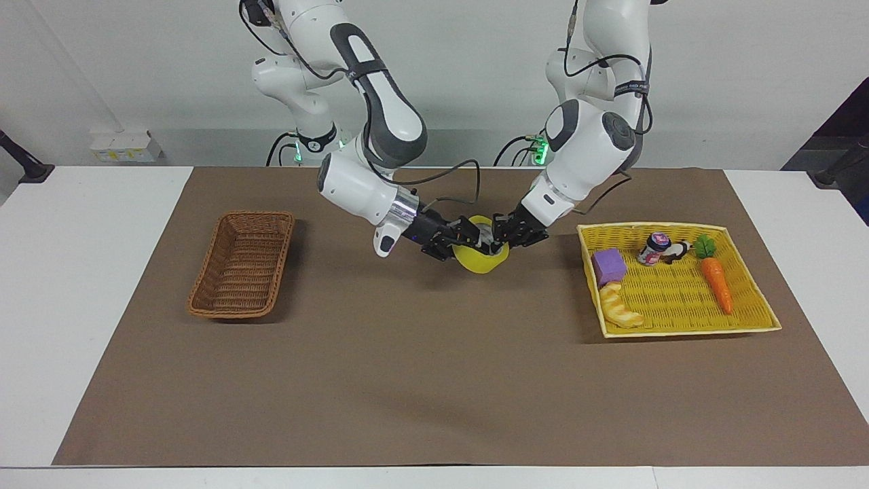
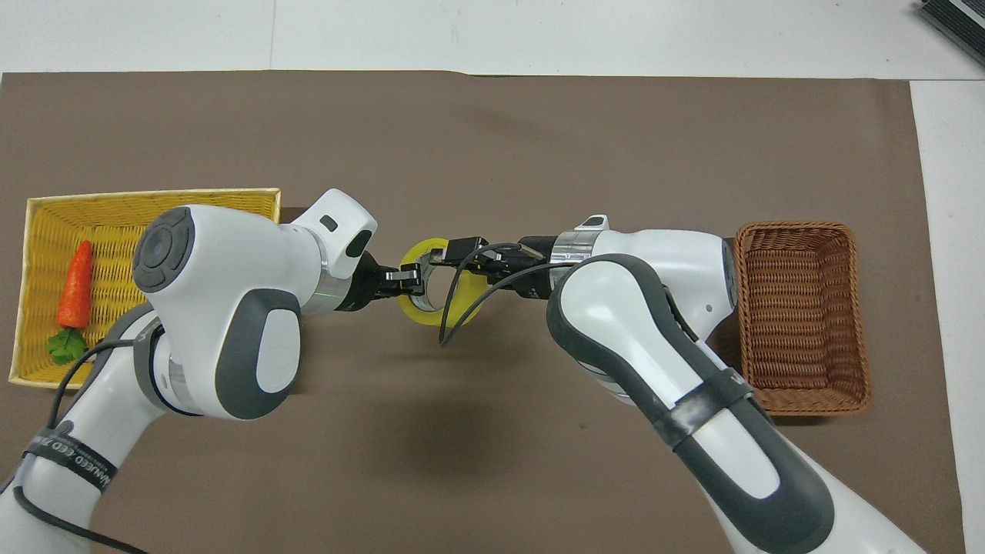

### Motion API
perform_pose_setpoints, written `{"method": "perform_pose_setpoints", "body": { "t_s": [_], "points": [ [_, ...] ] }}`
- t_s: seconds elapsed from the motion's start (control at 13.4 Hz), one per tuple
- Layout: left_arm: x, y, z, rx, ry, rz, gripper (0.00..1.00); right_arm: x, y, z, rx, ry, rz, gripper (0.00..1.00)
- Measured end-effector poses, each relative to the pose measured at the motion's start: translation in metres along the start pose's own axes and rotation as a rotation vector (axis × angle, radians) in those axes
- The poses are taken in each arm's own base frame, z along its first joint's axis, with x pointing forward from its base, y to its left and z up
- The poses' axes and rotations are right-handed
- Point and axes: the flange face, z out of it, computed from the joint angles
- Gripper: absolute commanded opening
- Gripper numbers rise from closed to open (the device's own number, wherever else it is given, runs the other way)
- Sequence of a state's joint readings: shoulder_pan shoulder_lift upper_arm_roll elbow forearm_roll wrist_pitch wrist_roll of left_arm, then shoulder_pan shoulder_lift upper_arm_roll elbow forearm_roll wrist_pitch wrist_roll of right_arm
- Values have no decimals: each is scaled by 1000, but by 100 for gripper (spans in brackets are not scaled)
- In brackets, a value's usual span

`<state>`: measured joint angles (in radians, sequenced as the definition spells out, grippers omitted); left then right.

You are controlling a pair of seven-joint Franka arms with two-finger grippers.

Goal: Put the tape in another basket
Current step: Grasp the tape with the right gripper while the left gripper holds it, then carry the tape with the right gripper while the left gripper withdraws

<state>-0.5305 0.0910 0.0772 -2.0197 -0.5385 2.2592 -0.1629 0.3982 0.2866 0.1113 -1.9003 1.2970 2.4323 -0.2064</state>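
The tape (image 1: 480,262) (image 2: 422,312) hung in the air over the middle of the brown mat (image 1: 434,380) (image 2: 492,138), tilted, with its pale core facing partly upward. It was between the two baskets and clear of both.

The left gripper (image 1: 497,241) (image 2: 412,277) reached in from the left arm's end. Its fingers were closed narrowly across the roll's rim, one inside the core and one outside. The right gripper (image 1: 468,241) (image 2: 454,258) met the roll from the right arm's end, at the rim across from the left gripper. Whether it had a grip on the tape could not be told, because its cable and body covered the contact.

A broad stretch of bare mat lay between the roll and the basket (image 1: 254,214) (image 2: 796,225), which sat toward the right arm's end. Its long edges ran away from the robots and its rim was well apart from the mat's edge.

Toward the left arm's end sat the yellow tray (image 1: 652,226) (image 2: 154,194). It held a carrot (image 1: 716,282) (image 2: 75,285), a purple block (image 1: 609,266), a bread piece (image 1: 621,309) and a small can (image 1: 654,248). The tray's nearest corner was just beside the left arm's wrist.
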Motion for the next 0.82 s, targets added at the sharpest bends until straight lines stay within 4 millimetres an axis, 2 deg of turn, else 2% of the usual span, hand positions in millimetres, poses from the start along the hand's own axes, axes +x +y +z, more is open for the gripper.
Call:
{"method": "perform_pose_setpoints", "body": {
  "t_s": [0.22,0.3,0.37,0.45,0.52,0.6,0.67,0.75,0.82],
  "points": [
    [0,0,0,0,0,-1,0,0,0,0,0,0,0,8],
    [0,0,0,-1,0,-1,3,0,0,0,0,0,0,8],
    [0,0,0,-1,0,-2,14,0,0,0,0,0,0,8],
    [0,0,0,-1,0,-2,33,0,0,0,0,0,0,6],
    [0,0,0,-1,0,-2,46,0,0,0,0,0,0,5],
    [2,-1,-2,-3,9,-5,65,0,1,1,-1,-1,1,5],
    [4,-1,-4,-5,18,-7,90,-1,2,1,-4,-3,3,4],
    [6,-2,-6,-6,25,-10,99,-2,4,2,-6,-5,5,4],
    [7,-3,-7,-7,30,-11,100,-2,5,2,-7,-5,6,4]
  ]
}}
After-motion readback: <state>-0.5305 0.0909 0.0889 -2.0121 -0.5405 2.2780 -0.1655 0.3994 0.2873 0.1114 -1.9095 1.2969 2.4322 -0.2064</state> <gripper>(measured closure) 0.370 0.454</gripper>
